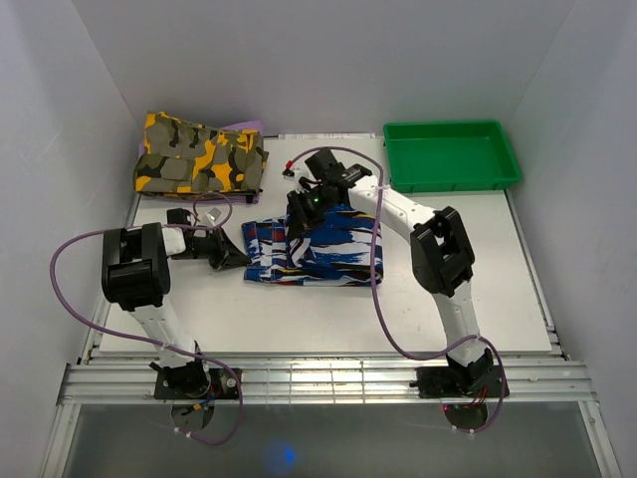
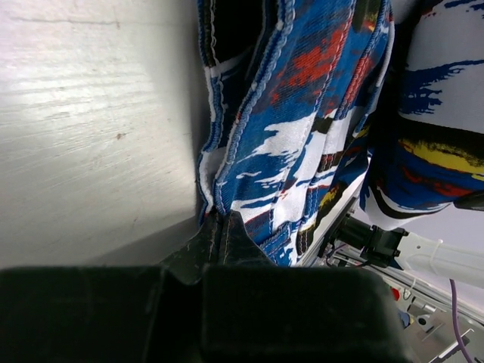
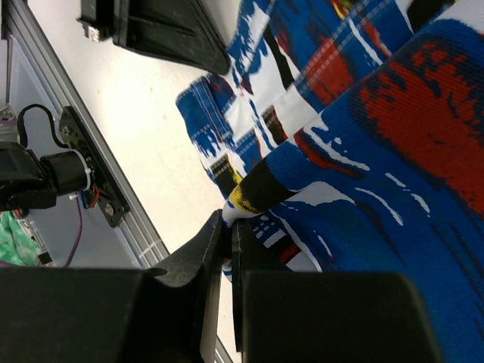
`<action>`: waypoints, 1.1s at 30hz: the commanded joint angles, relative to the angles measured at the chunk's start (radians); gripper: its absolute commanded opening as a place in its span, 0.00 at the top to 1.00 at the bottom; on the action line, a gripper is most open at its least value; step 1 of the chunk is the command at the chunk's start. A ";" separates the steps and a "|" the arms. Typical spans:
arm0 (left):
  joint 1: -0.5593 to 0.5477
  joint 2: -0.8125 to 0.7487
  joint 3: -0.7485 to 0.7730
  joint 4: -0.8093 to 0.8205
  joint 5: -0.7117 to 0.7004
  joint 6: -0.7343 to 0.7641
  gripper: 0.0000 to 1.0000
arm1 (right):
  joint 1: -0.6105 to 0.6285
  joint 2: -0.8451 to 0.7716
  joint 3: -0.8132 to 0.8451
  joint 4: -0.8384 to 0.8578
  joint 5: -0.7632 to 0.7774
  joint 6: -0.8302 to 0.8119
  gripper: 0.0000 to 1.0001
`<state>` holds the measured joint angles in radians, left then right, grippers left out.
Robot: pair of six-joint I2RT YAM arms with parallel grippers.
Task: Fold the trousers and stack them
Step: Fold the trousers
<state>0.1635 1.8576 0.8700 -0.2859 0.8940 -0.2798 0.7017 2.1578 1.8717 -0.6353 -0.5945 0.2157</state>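
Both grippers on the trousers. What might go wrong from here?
1. The left gripper pinches only the hem of the trousers; it may slip out under pull.
2. The right gripper holds just an edge, near the left one, so the fold may bunch.
3. The right arm's purple cable crosses the cloth and might drag it.

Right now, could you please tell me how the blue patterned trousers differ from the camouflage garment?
The trousers are royal blue with white, red, black and yellow streaks; the camouflage garment is yellow, olive and black. The trousers lie near the centre; the camouflage garment sits in the far-left corner. The left hand and right hand each pinch an edge of the trousers; the camouflage garment is untouched. Both are folded cloth.
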 commanded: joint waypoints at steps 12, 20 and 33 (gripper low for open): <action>-0.058 0.040 -0.039 0.008 -0.125 -0.004 1.00 | 0.094 0.060 0.107 0.120 -0.027 0.122 0.92; -0.062 0.032 -0.051 0.016 -0.135 -0.007 1.00 | 0.124 0.109 0.156 0.154 -0.025 0.155 0.92; -0.074 0.022 -0.074 0.030 -0.150 -0.033 1.00 | 0.162 0.142 0.188 0.183 -0.030 0.211 0.92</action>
<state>0.1253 1.8507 0.8394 -0.2276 0.8989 -0.3428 0.8318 2.2963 2.0071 -0.5228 -0.5819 0.3923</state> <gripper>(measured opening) 0.017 0.097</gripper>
